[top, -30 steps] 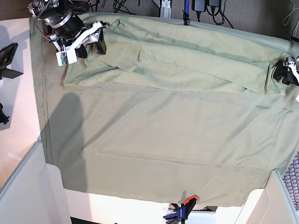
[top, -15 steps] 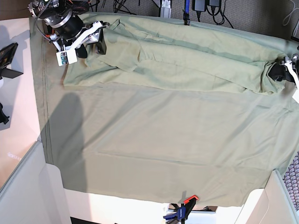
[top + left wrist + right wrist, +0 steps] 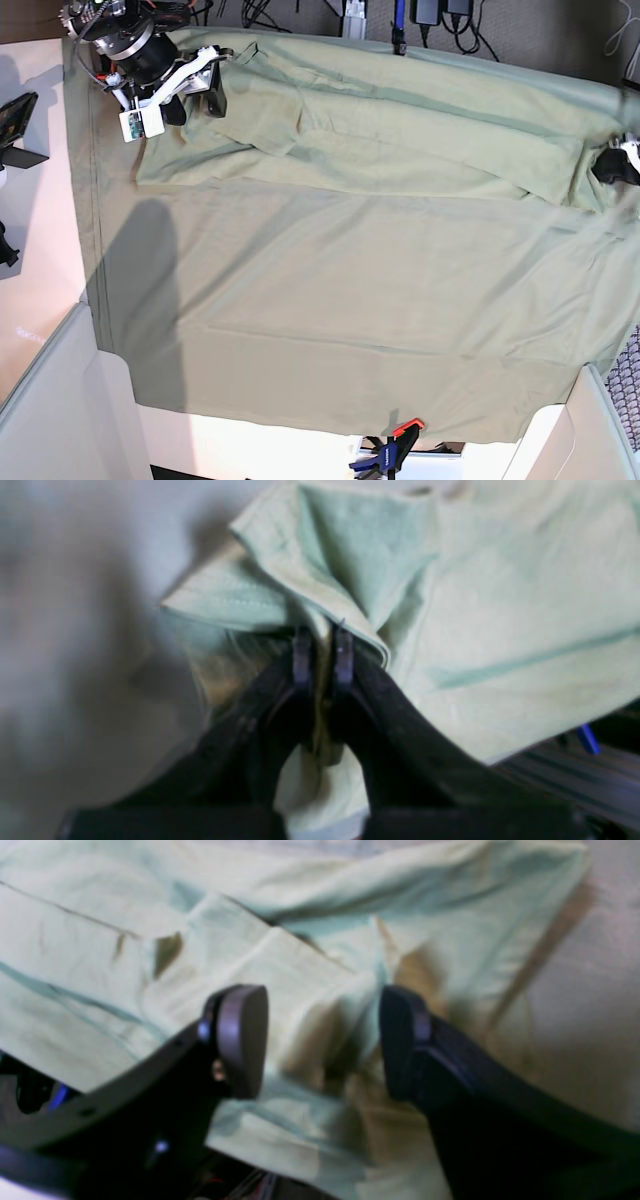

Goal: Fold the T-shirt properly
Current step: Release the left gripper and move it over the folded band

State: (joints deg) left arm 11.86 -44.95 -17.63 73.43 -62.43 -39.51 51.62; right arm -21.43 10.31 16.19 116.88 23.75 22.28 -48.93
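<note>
Pinching the T-shirt (image 3: pixel 430 140) at its right end with the left fingers (image 3: pixel 322 650); spreading the right fingers (image 3: pixel 322 1040) over its left end.
Lying along the tablecloth's (image 3: pixel 330 300) far edge, leaving open cloth nearer.

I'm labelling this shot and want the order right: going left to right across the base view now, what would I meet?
Right claw, T-shirt, left claw.
</note>
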